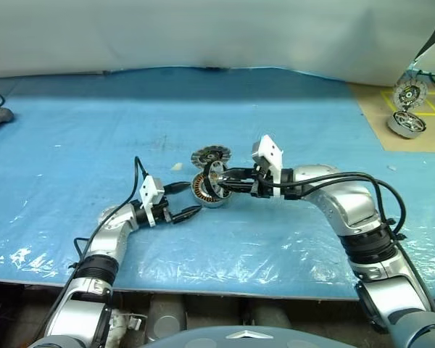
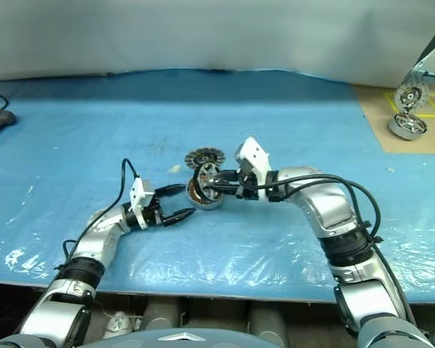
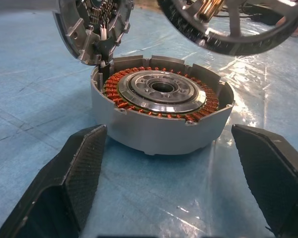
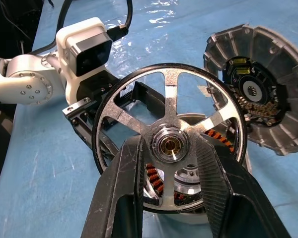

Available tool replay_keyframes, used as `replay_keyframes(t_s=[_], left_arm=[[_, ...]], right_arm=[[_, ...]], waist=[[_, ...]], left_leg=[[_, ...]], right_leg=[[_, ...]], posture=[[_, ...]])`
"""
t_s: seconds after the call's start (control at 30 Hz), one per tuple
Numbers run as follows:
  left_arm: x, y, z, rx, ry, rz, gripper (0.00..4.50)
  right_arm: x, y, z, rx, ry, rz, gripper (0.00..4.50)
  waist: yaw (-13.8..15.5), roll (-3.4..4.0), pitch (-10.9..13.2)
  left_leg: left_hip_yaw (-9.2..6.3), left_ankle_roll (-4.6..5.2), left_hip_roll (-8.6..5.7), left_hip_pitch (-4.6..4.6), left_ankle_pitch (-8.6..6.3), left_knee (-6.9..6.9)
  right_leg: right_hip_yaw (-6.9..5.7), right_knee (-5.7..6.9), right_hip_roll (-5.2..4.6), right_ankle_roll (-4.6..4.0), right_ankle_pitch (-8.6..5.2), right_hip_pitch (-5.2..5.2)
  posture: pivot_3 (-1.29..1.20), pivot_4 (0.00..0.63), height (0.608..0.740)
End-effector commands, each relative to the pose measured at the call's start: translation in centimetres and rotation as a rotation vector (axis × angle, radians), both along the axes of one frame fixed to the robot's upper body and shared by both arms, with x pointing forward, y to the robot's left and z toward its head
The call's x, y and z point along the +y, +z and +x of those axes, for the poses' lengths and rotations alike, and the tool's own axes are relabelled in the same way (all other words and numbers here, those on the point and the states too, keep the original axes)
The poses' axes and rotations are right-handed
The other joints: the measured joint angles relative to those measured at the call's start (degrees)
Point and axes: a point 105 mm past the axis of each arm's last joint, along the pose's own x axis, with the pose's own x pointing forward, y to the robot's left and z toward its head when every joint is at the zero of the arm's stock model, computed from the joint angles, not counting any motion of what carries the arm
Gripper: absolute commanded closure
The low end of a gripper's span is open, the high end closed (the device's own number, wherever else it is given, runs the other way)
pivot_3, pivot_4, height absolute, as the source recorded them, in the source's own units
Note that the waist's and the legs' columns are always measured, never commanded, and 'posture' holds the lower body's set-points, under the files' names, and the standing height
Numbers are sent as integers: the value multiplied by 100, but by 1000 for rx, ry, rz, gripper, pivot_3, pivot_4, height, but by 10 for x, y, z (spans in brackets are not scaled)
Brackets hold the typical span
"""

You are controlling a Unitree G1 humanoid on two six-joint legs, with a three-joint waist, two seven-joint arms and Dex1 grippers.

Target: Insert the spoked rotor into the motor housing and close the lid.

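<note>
Right gripper [image 4: 170, 198] jaws clamp spoked rotor [image 4: 169, 139] (hiding motor housing [image 3: 161, 111]); left gripper [image 1: 183, 201] jaws wide, empty.

- We see the motor housing [image 1: 205, 190] resting on the table [image 1: 72, 130], its lid [image 1: 211, 155] tipped open behind it.
- The spoked rotor [image 4: 169, 136] hangs just above the housing.
- Our left gripper [image 1: 178, 200] sits left of the housing, our right gripper [image 1: 219, 180] to its right.

Between the black, cross-hatched fingers [image 4: 124, 198] of the right claw [image 4: 171, 188] gleams the spoked rotor [image 4: 170, 136], black-rimmed with silver spokes, above the grey motor housing [image 3: 161, 111] ringed in copper-orange coils, on the table [image 1: 94, 130] sheeted in glossy blue.
</note>
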Motion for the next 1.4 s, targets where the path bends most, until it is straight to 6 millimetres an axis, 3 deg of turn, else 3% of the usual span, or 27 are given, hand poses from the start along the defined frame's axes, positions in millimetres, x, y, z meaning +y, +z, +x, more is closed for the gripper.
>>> replay_keyframes(t_s=[0.03, 0.23, 0.47, 0.73, 1.07, 1.37, 1.4], left_arm=[[1, 5, 3, -25, 8, -7, 167], [2, 8, 5, -29, 8, -8, 167], [1, 6, 5, -26, 2, -2, 167], [0, 5, 1, -27, -7, -4, 167], [-2, 3, -2, -26, -11, -2, 167], [-1, 2, -2, -20, -12, 0, 167], [-1, 2, -2, -20, -11, -2, 167]], right_arm=[[5, 14, 7, -62, -8, 31, 3315], [4, -6, 16, -71, -30, -38, 3315], [-1, -10, 17, -97, 7, -103, 3315], [9, 5, 19, -144, 60, -106, 3315], [5, -21, 18, -136, 105, -225, 3315], [0, -22, 27, -181, 77, -267, 3315], [0, -21, 26, -185, 89, -268, 2965]], waist=[[0, 0, 0], [2, 0, 0], [1, 0, 0], [1, 0, 0], [-1, -1, -1], [-2, -2, -2], [-2, -2, -2]], left_leg=[[0, 0, 0, 1, 0, 1], [0, 0, 1, 0, 0, 2], [-1, 0, 1, 0, 0, 3], [-2, 1, 2, 0, 0, 5], [-2, 1, 3, 3, 0, 6], [-2, 2, 3, 9, 0, 14], [-2, 2, 4, 8, 0, 14]], right_leg=[[0, 0, 0, 0, 0, 1], [-1, 1, 1, -1, 0, 1], [-2, 2, 1, 0, 0, 2], [-3, 2, 1, -1, 0, 3], [-3, 3, 1, -1, 0, 6], [-1, 11, 1, -3, 0, 11], [-1, 11, 1, -3, 0, 11]], posture=[[0, 150, 740], [0, 150, 740], [0, 150, 740], [0, 150, 740], [0, 150, 740], [0, 150, 740], [0, 150, 740]])
